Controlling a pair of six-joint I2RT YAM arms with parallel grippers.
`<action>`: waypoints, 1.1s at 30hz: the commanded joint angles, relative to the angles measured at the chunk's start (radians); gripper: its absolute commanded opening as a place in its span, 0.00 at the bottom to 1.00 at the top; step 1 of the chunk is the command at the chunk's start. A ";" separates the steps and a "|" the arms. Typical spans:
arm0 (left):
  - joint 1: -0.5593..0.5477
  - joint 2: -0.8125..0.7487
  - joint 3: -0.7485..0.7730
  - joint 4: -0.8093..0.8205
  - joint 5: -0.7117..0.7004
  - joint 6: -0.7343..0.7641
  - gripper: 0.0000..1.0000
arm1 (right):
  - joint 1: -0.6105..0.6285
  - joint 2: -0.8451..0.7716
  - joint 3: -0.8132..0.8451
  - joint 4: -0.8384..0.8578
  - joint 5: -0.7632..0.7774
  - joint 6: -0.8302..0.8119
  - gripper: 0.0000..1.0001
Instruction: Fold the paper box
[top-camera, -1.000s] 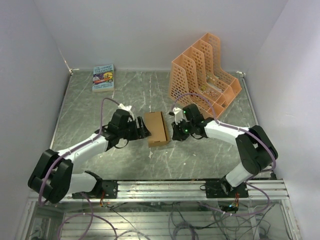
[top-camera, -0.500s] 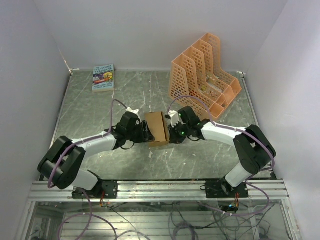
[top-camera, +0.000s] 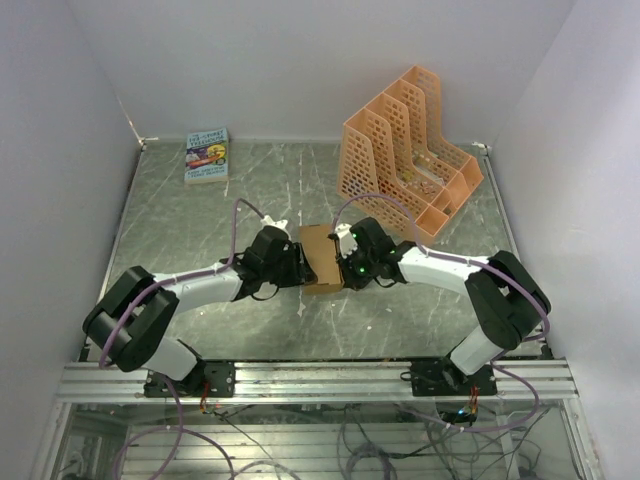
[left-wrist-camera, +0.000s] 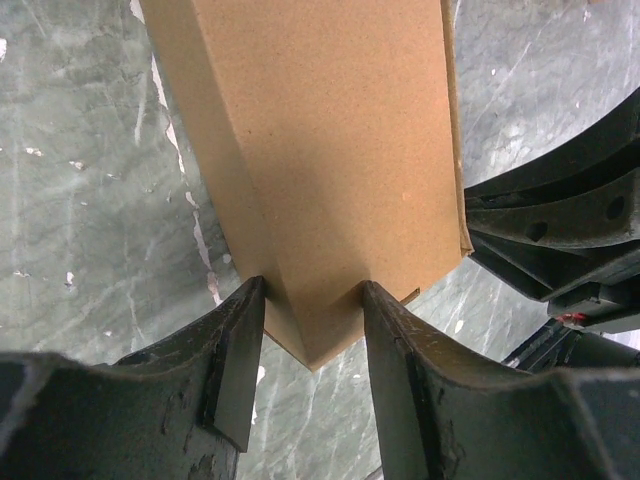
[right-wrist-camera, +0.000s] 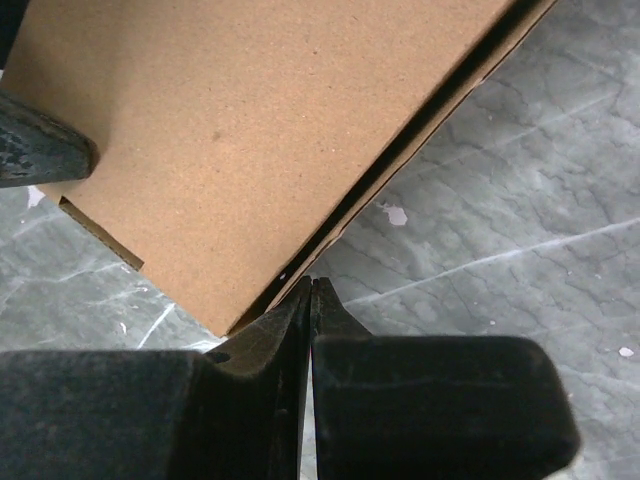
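Note:
The tan paper box (top-camera: 320, 256) lies mid-table as a closed carton between both grippers. My left gripper (top-camera: 300, 266) grips its left end; in the left wrist view the box (left-wrist-camera: 330, 130) has a corner edge held between the two fingers (left-wrist-camera: 235, 350) of the gripper (left-wrist-camera: 308, 300). My right gripper (top-camera: 344, 264) is shut and empty, its tips against the right side. In the right wrist view the joined tips of that gripper (right-wrist-camera: 312, 285) touch the lower edge of the box (right-wrist-camera: 250, 130), where a dark slit shows along a flap.
An orange perforated file rack (top-camera: 405, 150) stands at the back right. A small printed book (top-camera: 207, 155) lies at the back left. Pale walls enclose the grey table (top-camera: 200, 210) on three sides.
Both grippers have moved inward from either side of the box and now press against it. The box has shifted slightly to the right.

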 joint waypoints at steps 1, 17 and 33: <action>-0.030 0.003 0.020 0.049 -0.030 -0.039 0.53 | 0.021 -0.013 0.022 -0.012 0.047 0.003 0.02; -0.002 -0.015 0.031 0.036 -0.017 -0.037 0.56 | -0.031 -0.108 -0.055 -0.043 -0.006 0.007 0.01; -0.008 0.012 0.018 0.119 0.000 -0.088 0.54 | 0.040 -0.066 -0.022 -0.004 -0.004 0.100 0.00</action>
